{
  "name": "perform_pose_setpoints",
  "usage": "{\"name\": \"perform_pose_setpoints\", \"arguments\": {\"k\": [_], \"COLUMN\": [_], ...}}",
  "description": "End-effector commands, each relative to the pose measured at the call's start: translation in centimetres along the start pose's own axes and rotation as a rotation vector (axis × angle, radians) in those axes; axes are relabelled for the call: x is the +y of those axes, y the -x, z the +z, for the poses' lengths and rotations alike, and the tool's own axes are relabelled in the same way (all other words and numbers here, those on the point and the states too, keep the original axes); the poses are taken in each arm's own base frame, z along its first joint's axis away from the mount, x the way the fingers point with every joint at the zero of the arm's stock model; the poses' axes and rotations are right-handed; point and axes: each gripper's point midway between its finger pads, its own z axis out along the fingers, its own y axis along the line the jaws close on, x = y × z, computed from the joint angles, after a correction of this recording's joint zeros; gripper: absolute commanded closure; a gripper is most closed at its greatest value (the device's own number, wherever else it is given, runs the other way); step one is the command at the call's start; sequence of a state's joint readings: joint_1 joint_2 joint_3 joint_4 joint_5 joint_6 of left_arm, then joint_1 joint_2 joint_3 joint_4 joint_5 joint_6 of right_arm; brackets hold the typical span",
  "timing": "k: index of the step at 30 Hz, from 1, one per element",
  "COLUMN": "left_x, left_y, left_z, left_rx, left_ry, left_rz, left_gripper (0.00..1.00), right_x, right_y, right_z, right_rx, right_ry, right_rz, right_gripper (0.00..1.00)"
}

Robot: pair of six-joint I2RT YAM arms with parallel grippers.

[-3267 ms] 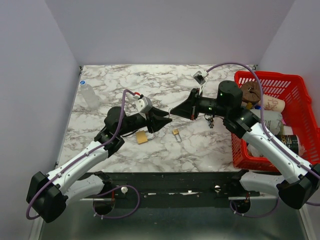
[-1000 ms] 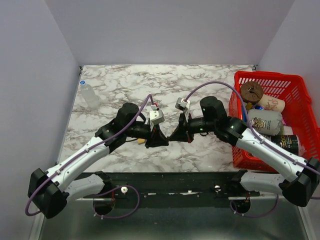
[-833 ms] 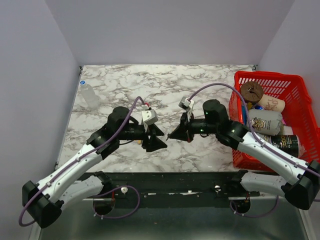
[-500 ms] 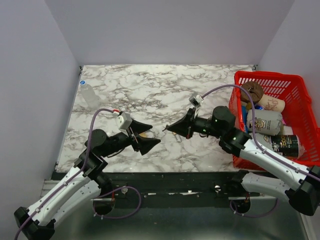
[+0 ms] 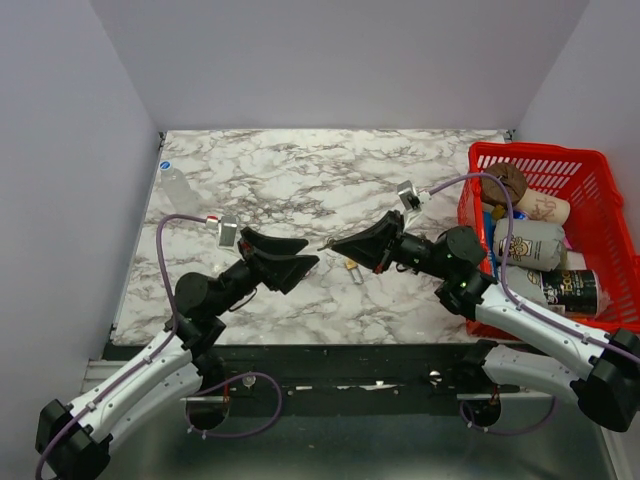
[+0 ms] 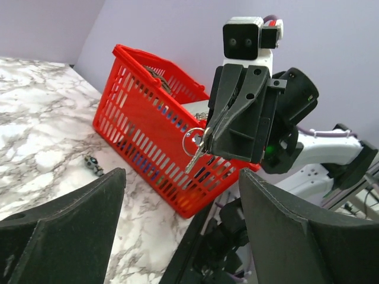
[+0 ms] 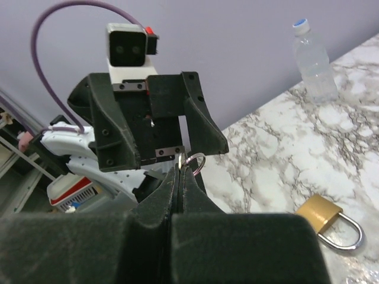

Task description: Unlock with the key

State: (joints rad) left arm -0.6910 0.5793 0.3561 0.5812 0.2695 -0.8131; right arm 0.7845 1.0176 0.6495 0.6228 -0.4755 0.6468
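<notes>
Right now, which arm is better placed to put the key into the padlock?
Right. The right gripper is shut on the key, and the padlock lies in plain view just below it. The left gripper is open and empty.

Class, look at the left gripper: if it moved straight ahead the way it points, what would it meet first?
Probably the key pinched in the right gripper, which faces the open left gripper almost head-on. How much gap lies between them is hard to judge.

The padlock (image 7: pixel 317 215) is glossy brass-coloured metal, the basket (image 6: pixel 142 137) red plastic, the tabletop (image 7: pixel 278 148) smooth marble-patterned.
</notes>
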Motion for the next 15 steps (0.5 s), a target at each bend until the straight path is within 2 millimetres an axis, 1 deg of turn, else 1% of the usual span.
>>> {"name": "perform_pose_setpoints", "arguments": {"k": [1,9,11,14,15], "left_x": [-1.5,-2.2,-2.4,-2.6,-2.6], "left_y": [1.8,1.3,1.2,1.3,1.3], "left_z": [0.7,1.3,1.4,1.5,1.5], "left_rx": [-0.077,-0.053,-0.054,-0.059,-0.06], "left_ry": [-0.069,-0.121,-0.136,-0.146,-0.147], "left_rz": [-0.051,-0.082,-0.087,-0.09,-0.09], "left_gripper": [0.2,0.34,0.35,0.39,0.42], "right_x": [1.8,1.7,1.7,1.4,1.4], "right_y": [1.4,1.2,1.1,0.9,0.9], "right_z": [-0.1,-0.1,0.0,0.1,0.1], "right_rx": [-0.063,-0.061,-0.058,-0.047,-0.045], "right_ry": [0.074,0.075,0.076,0.068,0.068], "right_rz": [-0.01,0.0,0.002,0.006,0.005], "right_gripper": [0.99,0.99,0.99,0.99,0.99]}}
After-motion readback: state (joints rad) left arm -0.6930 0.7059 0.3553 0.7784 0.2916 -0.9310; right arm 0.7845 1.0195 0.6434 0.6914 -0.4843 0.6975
